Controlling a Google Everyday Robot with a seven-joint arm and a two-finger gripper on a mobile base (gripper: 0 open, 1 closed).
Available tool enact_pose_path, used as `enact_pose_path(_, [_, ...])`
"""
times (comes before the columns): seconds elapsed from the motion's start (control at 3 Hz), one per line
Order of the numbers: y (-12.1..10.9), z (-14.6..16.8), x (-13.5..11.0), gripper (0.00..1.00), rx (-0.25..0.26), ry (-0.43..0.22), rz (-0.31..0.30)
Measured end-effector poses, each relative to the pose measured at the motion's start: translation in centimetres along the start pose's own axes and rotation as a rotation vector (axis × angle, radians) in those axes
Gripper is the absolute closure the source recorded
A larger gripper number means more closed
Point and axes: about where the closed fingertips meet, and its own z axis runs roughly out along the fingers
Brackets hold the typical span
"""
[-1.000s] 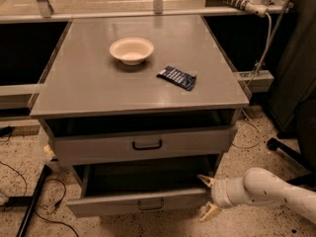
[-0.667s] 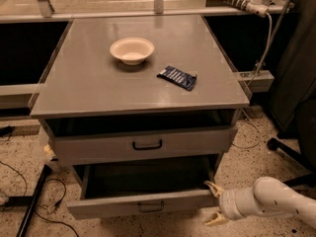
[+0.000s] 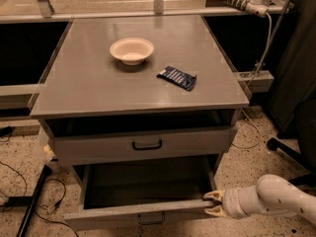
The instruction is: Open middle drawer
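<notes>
The middle drawer [image 3: 118,214] is a low grey front with a small black bar handle [image 3: 150,218]. It stands pulled well out below the upper drawer, and its dark inside shows empty. My gripper [image 3: 212,204] comes in from the lower right on a white arm [image 3: 271,201]. It is at the right end of the middle drawer's front. Its yellowish fingers [image 3: 213,196] are nearly closed, one above and one below the front's top edge.
The taller upper drawer front [image 3: 98,149] with a black handle [image 3: 147,144] is partly open. On the cabinet top [image 3: 89,83] sit a white bowl [image 3: 132,50] and a dark blue packet [image 3: 177,77]. Cables lie on the floor at the left [image 3: 34,201]. A chair base [image 3: 289,149] stands at the right.
My gripper has moved a little toward the camera with the drawer's right end. The middle drawer front has come slightly further out toward the camera.
</notes>
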Motion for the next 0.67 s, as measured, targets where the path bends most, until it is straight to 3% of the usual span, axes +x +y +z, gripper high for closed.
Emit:
enact_pose_path(0.33, [-0.09,-0.53,-0.16,1.0,0.0,0.0,0.0])
enact_pose_path(0.67, [-0.1,-0.59,-0.14,1.0,0.0,0.0,0.0])
